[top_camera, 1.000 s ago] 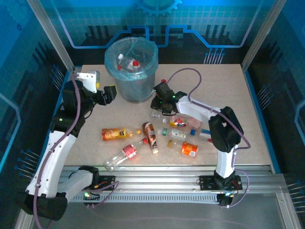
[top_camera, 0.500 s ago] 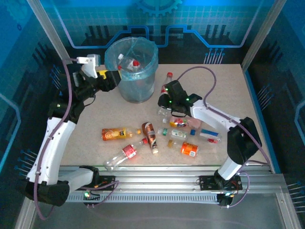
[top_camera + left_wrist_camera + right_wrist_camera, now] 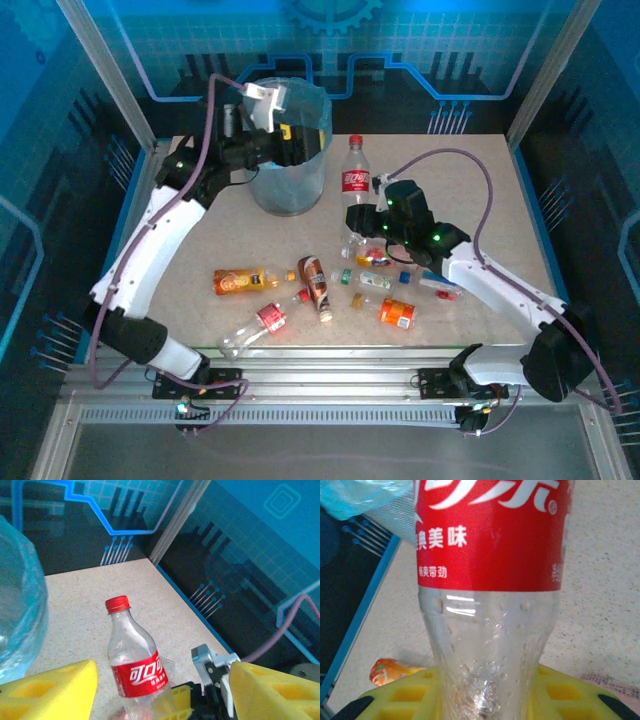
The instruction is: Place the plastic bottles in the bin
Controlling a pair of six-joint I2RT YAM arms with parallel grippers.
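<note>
A clear plastic bottle with a red label and red cap stands upright above the table, right of the bin. My right gripper is shut on its lower body; the yellow pads press it from both sides, and the bottle rises straight up from them. My left gripper hangs open over the bin's rim with nothing between its yellow fingers. The same bottle shows beyond them. Several more plastic bottles lie on the table, among them an orange one and a brown one.
The bin's light-blue bag bulges at the left wrist view's left edge. A red-labelled clear bottle lies near the front edge, an orange-labelled one to its right. The right arm's cable loops above the table.
My right gripper has lifted the red-labelled bottle upright off the table and drawn a little right. My left arm has risen and swung right, from beside the bin to over its rim.
</note>
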